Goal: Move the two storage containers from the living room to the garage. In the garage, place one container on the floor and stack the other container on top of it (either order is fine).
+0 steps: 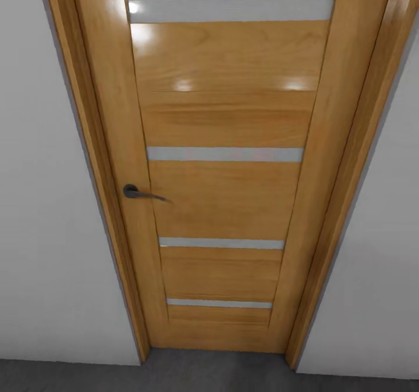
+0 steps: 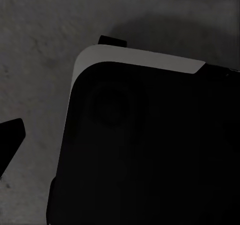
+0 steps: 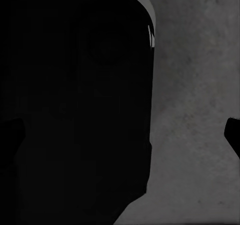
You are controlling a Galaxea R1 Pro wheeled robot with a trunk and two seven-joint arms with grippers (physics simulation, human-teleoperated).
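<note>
The two storage containers are out of view. In the left wrist view my left gripper point(image 2: 120, 145) hangs over the dark grey concrete floor point(image 2: 35, 45), beside my black base point(image 2: 150, 150). One dark fingertip point(image 2: 10, 140) sits at the frame edge. In the right wrist view my right gripper point(image 3: 122, 135) also hangs low, with one fingertip point(image 3: 233, 135) wide apart from the other. Both grippers hold nothing and look open.
A shut orange-brown wooden door point(image 1: 224, 194) with pale glass strips stands straight ahead, close. Its dark lever handle point(image 1: 137, 192) is on the left side. White walls point(image 1: 46, 235) flank the frame. A strip of grey floor point(image 1: 209, 374) lies at its foot.
</note>
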